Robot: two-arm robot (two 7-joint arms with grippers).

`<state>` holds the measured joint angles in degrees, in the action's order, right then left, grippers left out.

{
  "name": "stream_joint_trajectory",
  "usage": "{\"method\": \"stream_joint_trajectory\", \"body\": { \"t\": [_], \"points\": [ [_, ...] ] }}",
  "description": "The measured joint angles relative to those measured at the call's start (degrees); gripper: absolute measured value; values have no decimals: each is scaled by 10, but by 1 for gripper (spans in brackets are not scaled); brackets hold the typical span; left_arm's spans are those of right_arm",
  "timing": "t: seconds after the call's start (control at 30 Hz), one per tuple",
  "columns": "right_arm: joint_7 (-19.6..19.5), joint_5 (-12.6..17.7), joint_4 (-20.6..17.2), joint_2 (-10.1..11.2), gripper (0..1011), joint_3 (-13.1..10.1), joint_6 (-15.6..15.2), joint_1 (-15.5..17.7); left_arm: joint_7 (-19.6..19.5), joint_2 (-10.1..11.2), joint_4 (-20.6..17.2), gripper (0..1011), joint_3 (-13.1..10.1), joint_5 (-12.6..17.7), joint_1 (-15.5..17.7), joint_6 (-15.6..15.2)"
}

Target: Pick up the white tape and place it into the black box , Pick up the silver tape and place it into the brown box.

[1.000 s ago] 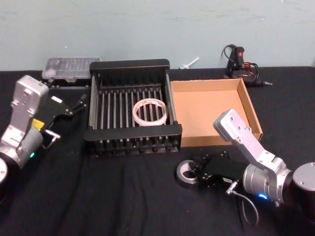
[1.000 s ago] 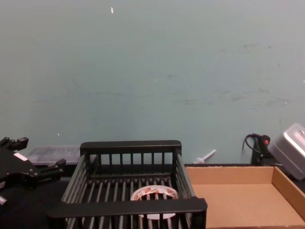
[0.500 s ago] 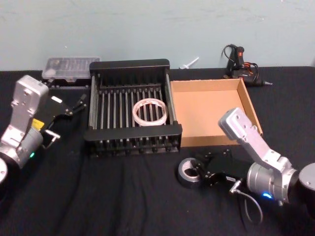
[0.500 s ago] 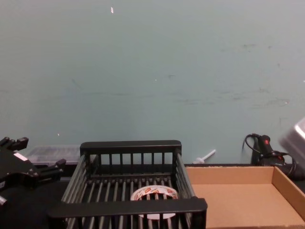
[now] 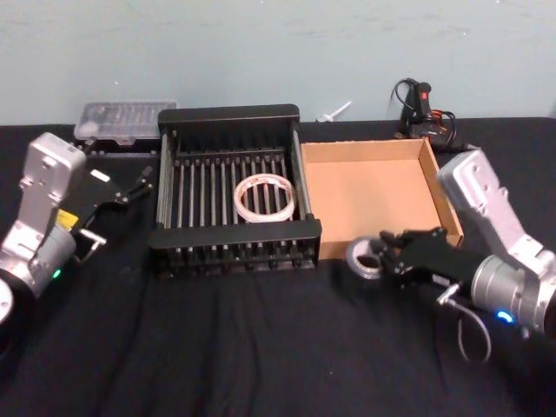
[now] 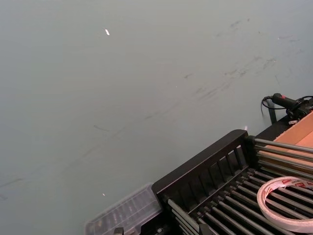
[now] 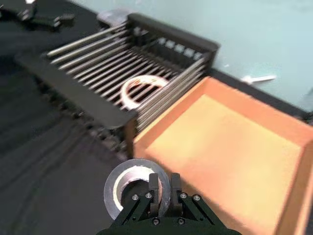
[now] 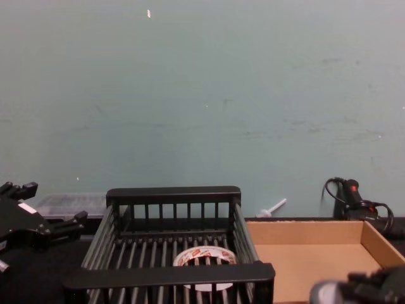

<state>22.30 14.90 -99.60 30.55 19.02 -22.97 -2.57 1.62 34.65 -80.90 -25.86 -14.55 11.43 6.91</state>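
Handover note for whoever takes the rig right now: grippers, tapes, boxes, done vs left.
Right gripper: jaws shut on the silver tape, held off the table at the near edge of the brown box, not yet over its floor.
Left gripper: parked left of the black box, jaws open, holding nothing.
White tape: lying flat on the slats inside the black box.
Done: white tape placed; silver tape picked up.
Left: carry the silver tape over the brown box, release it, withdraw.

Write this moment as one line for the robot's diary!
right gripper: jaws shut on silver tape, near brown box | white tape: in black box | left gripper: idle, left of black box
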Motion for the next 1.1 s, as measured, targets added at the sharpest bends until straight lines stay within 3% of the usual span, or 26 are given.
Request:
{"method": "stream_joint_trajectory", "body": {
  "t": [0.27,0.67,1.1],
  "points": [
    [-38,6,17,-25,147,-25,-11,-23,0,0,0,1001,0,0,0,0],
    [-67,-12,78,-72,147,-35,-13,-85,0,0,0,1001,0,0,0,0],
    [-85,-44,203,-133,147,-24,-11,-169,0,0,0,1001,0,0,0,0]
  ]
}}
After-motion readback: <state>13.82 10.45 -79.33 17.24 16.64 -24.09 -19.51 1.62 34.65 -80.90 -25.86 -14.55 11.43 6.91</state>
